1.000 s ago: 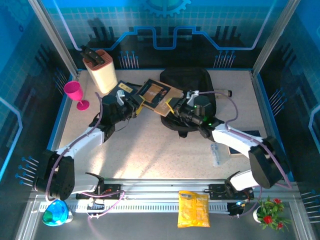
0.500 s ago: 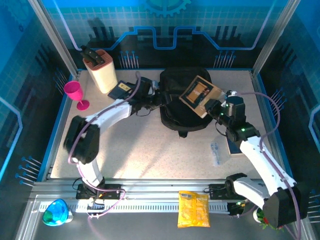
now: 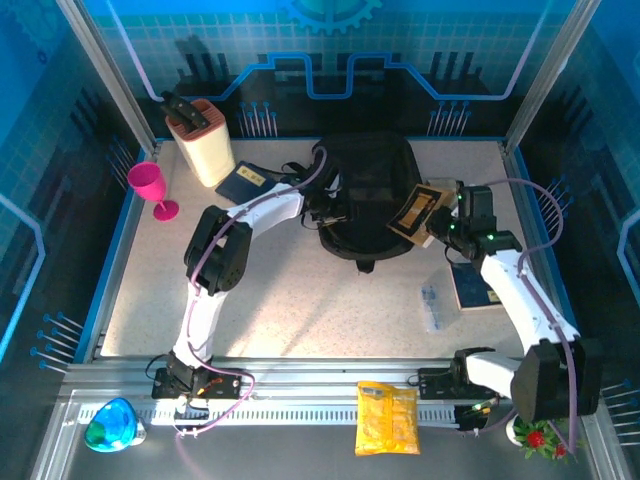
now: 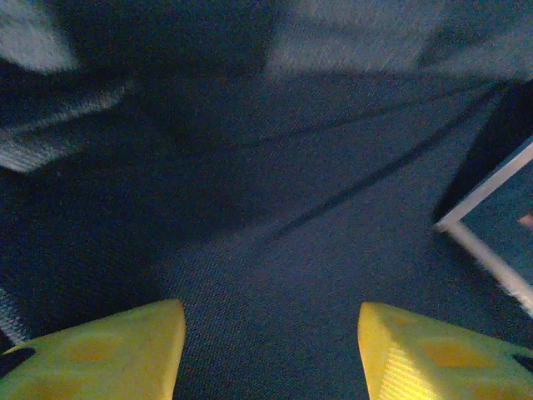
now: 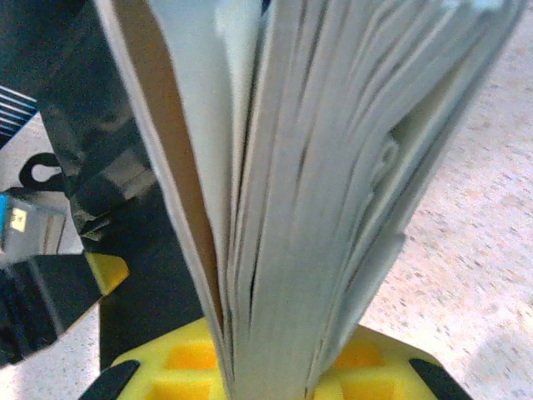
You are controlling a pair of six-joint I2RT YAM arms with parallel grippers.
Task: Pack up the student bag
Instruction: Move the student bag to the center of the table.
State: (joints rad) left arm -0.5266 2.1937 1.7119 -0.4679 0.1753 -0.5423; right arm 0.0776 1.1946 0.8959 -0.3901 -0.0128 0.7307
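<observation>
The student bag point(image 3: 365, 190), a large black backpack, lies at the back centre of the table. My left gripper point(image 3: 336, 206) is at its left side. In the left wrist view its yellow fingertips point(image 4: 117, 350) stand apart, open, with dark bag fabric point(image 4: 275, 217) close in front of them. My right gripper point(image 3: 447, 224) hovers by the bag's right edge, shut on a brown-covered book point(image 3: 419, 211) that is tilted on edge. The right wrist view looks along the book's page edges point(image 5: 325, 167) clamped between the yellow jaws point(image 5: 271, 371), with the black bag point(image 5: 125, 200) to the left.
A dark blue notebook point(image 3: 243, 182) lies left of the bag and another point(image 3: 478, 285) lies to the right, beside a clear case point(image 3: 430, 305). A knife block point(image 3: 205, 140) and a pink goblet point(image 3: 150, 186) stand at the back left. A yellow packet point(image 3: 388, 416) sits on the front rail.
The right gripper has carried the book from the table's middle over the bag to its right edge and tipped it on edge. The left gripper moved onto the bag's left side.
</observation>
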